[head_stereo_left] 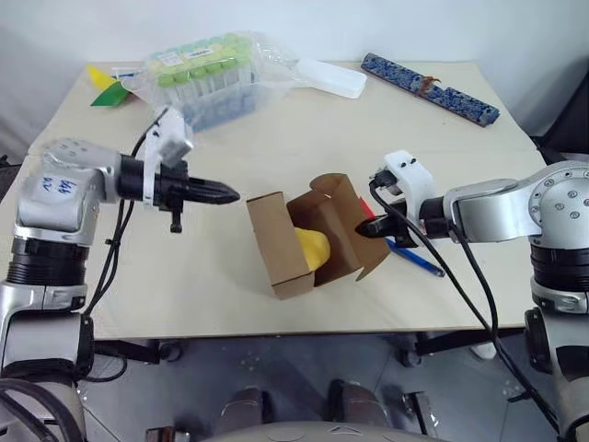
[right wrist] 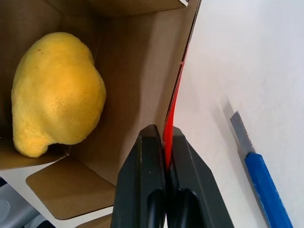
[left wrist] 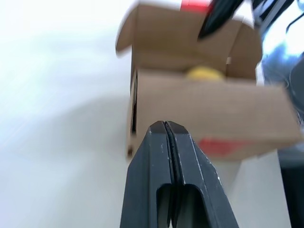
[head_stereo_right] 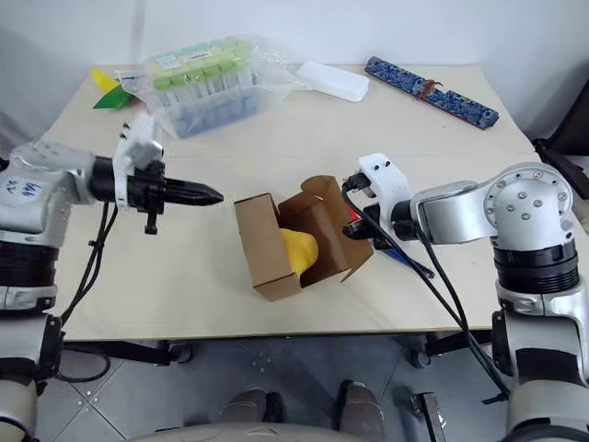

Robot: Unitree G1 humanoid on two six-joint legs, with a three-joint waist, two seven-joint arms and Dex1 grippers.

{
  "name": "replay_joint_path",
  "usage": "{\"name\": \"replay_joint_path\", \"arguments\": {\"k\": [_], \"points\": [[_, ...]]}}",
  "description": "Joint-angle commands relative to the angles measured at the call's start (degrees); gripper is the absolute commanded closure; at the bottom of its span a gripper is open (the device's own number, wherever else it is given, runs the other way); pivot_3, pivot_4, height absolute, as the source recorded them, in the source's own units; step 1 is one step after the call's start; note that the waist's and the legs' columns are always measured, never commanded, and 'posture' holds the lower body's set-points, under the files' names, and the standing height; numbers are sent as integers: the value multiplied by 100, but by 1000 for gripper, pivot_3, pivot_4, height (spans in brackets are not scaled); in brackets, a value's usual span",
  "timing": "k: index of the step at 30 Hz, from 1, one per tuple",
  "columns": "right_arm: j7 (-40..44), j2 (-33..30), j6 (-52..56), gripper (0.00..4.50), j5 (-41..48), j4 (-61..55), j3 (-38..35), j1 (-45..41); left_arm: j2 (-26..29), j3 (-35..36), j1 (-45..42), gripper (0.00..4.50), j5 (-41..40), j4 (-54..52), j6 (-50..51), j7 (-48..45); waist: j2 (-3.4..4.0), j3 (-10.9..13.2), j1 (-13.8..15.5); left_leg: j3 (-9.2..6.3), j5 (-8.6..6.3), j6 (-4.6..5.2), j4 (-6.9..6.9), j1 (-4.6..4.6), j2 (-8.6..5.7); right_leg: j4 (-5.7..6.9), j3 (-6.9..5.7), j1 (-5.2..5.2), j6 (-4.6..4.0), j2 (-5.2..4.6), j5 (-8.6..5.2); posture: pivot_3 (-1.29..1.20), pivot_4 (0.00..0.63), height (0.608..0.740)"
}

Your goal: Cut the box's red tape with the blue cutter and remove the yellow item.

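The brown box (head_stereo_left: pixel 281 249) sits open at the table's middle, tipped so its opening faces me. The yellow item (right wrist: pixel 57 90) rests inside against the inner wall. My right gripper (right wrist: pixel 162 133) is shut on the edge of the box's right flap, where a strip of red tape (right wrist: pixel 172 107) runs along the edge. The blue cutter (head_stereo_left: pixel 419 261) lies flat on the table just right of the box, under my right arm. My left gripper (head_stereo_left: pixel 230 194) hovers above the table left of the box, pointing at it, shut with nothing in it.
A clear bag of green-capped tubes (head_stereo_left: pixel 207 78) stands at the back left, with yellow and green paper pieces (head_stereo_left: pixel 106 87) beside it. A white flat piece (head_stereo_left: pixel 331 78) and a long blue patterned bar (head_stereo_left: pixel 430 87) lie along the back. The table's front edge (head_stereo_left: pixel 276 331) is close in front of the box.
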Motion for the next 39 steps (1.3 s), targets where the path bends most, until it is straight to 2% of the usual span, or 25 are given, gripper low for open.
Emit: {"name": "replay_joint_path", "arguments": {"k": [1,8,11,16,20,28,39], "points": [[116,-23,50,4479,-91,-81,-214,-166,-181,-134,-160,4500,-168,-509,9,22,0,0,0,3,0,0,0,0,0,0,1,0,1,0,1,0,150,740],[70,46,111,4479,-244,56,-142,-445,-662,-1050,-1,4500,373,-764,-457,212,0,0,-4,16,1,-2,0,0,-2,-2,6,-3,2,3,1,0,150,740],[7,11,111,4479,-170,151,-153,-611,-749,-1238,43,4500,462,-795,-557,188,0,0,-6,19,1,-3,-1,0,-1,1,8,-8,2,5,1,0,150,740],[-221,-86,111,4479,180,228,-262,-751,-667,-1488,274,4500,723,-744,-775,153,0,0,-8,21,1,-3,-1,0,0,1,10,-9,2,5,1,0,150,740],[-523,-333,-60,4479,843,226,-235,-708,-541,-1545,475,4500,907,-597,-940,176,0,0,9,20,1,-3,0,1,2,3,11,-9,2,5,1,0,150,740],[-1200,-1243,-1220,4479,2663,143,200,-251,-266,-1504,770,4500,1012,-522,-1028,285,-1,0,45,17,1,-2,8,4,5,3,13,-1,2,1,1,0,150,740],[-750,-1506,-1791,4479,2748,-130,227,785,-262,-1458,1043,4500,1096,-531,-968,551,1,-3,185,-1,2,14,20,52,13,-38,13,76,1,-8,1,0,150,740]]}}
